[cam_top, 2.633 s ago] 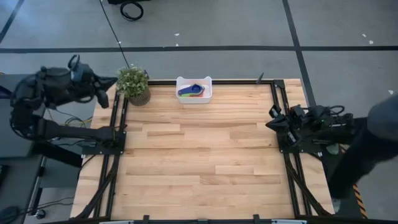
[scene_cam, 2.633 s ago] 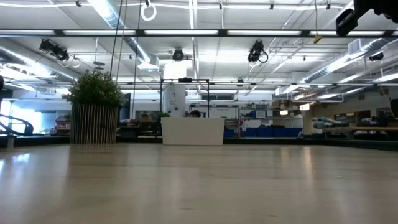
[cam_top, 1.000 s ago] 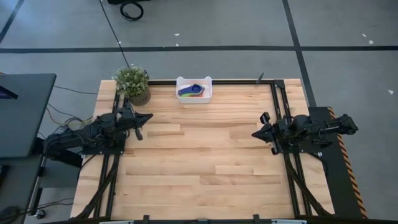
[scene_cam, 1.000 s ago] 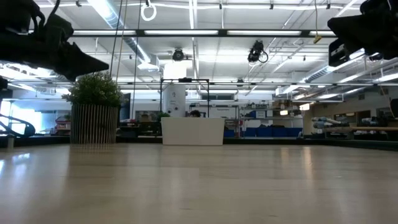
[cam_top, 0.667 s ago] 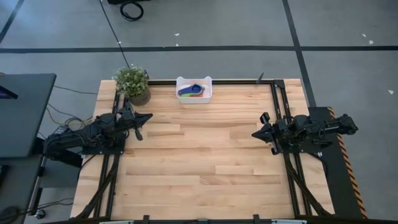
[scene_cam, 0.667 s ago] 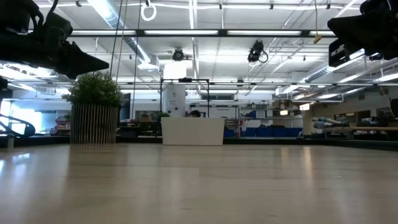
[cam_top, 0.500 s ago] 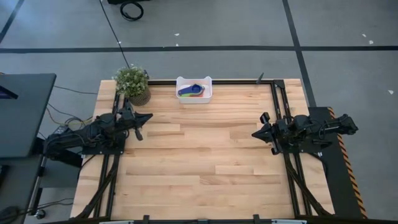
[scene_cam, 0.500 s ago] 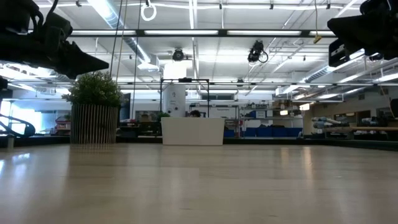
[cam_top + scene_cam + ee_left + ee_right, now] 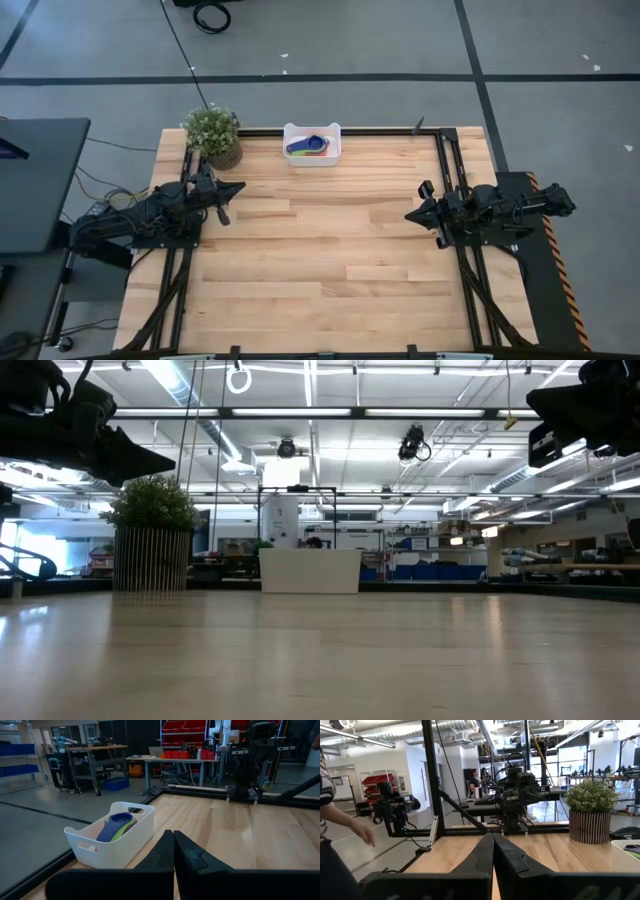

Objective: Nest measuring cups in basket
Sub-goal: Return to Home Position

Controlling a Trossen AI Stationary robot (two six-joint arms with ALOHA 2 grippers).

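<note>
The white basket (image 9: 312, 145) stands at the table's far edge, its bottom on the wood. Inside it lie the measuring cups (image 9: 307, 145), stacked together, a blue one (image 9: 114, 823) on top with green, orange and yellow edges showing beneath. My left gripper (image 9: 240, 187) hovers shut above the table's left edge, pointing level toward the middle. My right gripper (image 9: 408, 216) hovers shut above the right edge, pointing toward the left arm. Neither has anything between its fingers. In the low view the basket (image 9: 310, 571) hides the cups.
A potted green plant (image 9: 214, 135) stands at the far left corner, beside the basket. Black frame rails (image 9: 448, 175) run along both side edges. Bare wood (image 9: 330, 250) spreads between the arms. A person's arm (image 9: 350, 827) shows beyond the table's near edge in the right wrist view.
</note>
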